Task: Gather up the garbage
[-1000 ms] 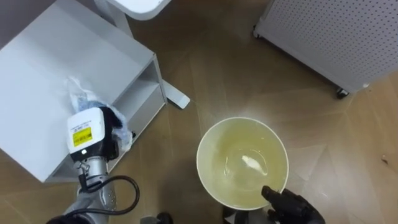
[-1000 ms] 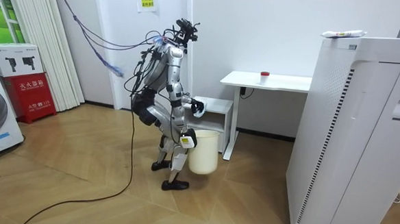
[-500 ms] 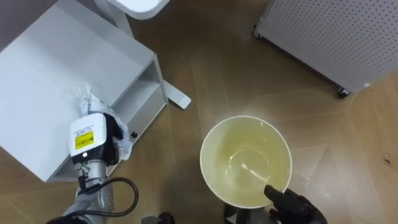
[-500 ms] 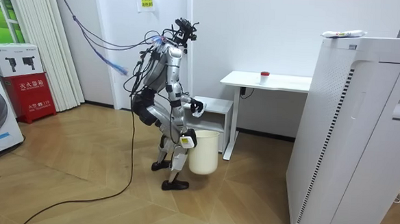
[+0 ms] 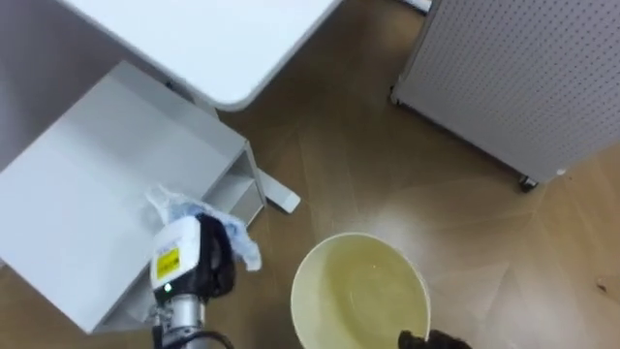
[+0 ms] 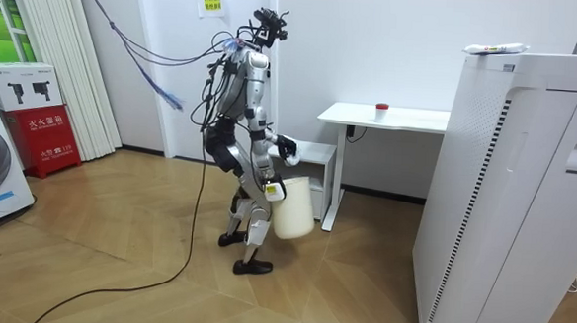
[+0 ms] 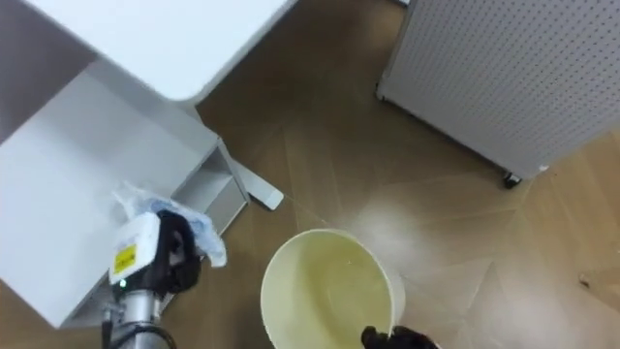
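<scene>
The garbage (image 5: 238, 242) is a crumpled wad of clear and blue plastic. My left hand (image 5: 199, 264) is shut on it, above the front edge of a low white shelf unit (image 5: 87, 194); the wad sticks out above and to the right of the hand. A round cream bin (image 5: 329, 281) stands open-mouthed to the right of that hand, its inside bare. My right hand (image 5: 433, 340) grips the bin's near rim. In the room view I stand upright by the desk, the bin (image 6: 293, 207) hanging tilted off the floor at thigh height, the left hand (image 6: 287, 150) above it.
A white desk (image 5: 213, 39) overhangs the shelf unit at the top. A white perforated cabinet on wheels (image 5: 523, 78) stands at the upper right. Wooden floor (image 5: 387, 184) lies between them. A tall white appliance (image 6: 504, 193) fills the room view's right.
I have straightened up, so the view has risen. My left hand has carried the garbage off the shelf top toward the bin. The bin has come up off the floor.
</scene>
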Controlling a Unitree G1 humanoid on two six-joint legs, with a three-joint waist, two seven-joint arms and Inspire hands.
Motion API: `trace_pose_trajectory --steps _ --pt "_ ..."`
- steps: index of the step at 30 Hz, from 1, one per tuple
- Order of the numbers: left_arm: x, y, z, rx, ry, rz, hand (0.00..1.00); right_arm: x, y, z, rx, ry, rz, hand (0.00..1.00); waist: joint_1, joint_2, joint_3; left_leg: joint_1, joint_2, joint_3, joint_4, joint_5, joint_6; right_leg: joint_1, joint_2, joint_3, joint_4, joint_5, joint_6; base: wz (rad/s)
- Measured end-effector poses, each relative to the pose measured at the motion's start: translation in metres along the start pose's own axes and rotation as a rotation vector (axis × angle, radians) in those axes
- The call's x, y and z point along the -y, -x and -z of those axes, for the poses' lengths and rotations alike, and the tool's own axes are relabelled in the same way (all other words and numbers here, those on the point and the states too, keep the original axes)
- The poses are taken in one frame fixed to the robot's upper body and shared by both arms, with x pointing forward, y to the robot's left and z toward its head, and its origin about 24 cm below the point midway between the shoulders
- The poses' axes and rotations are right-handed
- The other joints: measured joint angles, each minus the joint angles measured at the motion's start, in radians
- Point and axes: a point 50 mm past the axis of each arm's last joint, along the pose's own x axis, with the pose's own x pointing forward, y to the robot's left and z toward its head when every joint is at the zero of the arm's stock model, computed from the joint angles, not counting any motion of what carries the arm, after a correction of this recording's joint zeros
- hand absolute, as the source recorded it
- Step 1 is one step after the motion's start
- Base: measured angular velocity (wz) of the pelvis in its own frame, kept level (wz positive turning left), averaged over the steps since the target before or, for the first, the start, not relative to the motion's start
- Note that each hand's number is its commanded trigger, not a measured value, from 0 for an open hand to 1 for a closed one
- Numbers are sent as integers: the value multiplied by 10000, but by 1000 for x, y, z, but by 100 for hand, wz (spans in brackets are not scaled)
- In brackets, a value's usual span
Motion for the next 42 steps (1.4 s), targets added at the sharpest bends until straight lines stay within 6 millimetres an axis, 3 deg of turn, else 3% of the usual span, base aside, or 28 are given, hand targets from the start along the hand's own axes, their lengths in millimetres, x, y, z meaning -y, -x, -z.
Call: trace_pose_trajectory --steps 1,2,3,5,9,14,17,19,20,31,37,42 --pt "4 4 0 7 19 252 100 -1 0 2 -42 39 -9 100 -2 -32 -20 102 0 26 -56 3 -1 72 -1 5 -32 1 2 -8" --pt "13 12 0 -1 76 762 100 -1 1 6 -126 165 -38 100 8 -90 -71 299 36 101 -140 4 -3 253 36 27 -137 3 5 -15" --pt "21 21 3 -69 114 1249 100 -1 2 12 -226 161 -37 100 95 -204 -172 533 65 248 -329 9 -11 397 52 59 -265 17 26 -18" --pt "34 33 -2 -42 314 2022 100 2 5 19 -341 93 32 100 152 -225 -241 815 77 281 -509 24 -16 677 91 42 -524 64 57 -10" --pt "53 44 -17 136 800 3470 100 2 5 24 -502 123 113 100 208 -261 -262 1183 65 361 -899 196 33 1010 89 81 -849 258 114 0" --pt "64 51 -22 136 1054 4694 100 0 5 25 -528 56 -7 100 256 -275 -267 1464 150 556 -1001 210 42 1209 215 254 -987 361 111 -10" --pt "67 54 -20 -132 1387 5254 91 -3 5 27 -549 25 -101 100 270 -278 -267 1593 173 711 -1225 303 -19 1265 332 355 -1235 508 68 -15" --pt "69 57 -21 -260 1597 5616 56 -4 5 27 -521 -40 -144 100 274 -279 -267 1636 179 737 -1367 384 -49 1277 378 375 -1401 577 38 -8" --pt "72 60 -20 -343 1700 5881 0 -5 5 27 -530 4 -180 100 277 -278 -267 1677 178 762 -1482 443 -63 1288 389 379 -1432 614 19 -4" --pt "84 75 -25 3 1521 7286 0 -6 5 30 -602 104 -364 100 332 -245 -277 1685 188 766 -1617 507 -135 1280 436 362 -1565 635 -15 -1" --pt "83 74 -32 294 1707 7325 0 -1 7 31 -625 119 -238 100 470 -99 -368 1794 164 765 -1751 546 -143 1359 429 346 -1616 639 -18 0" --pt "77 70 -20 257 1277 7387 0 6 10 34 -752 -128 -233 100 455 -42 -369 2538 146 776 -2147 597 -208 2064 476 326 -2009 645 -16 0"
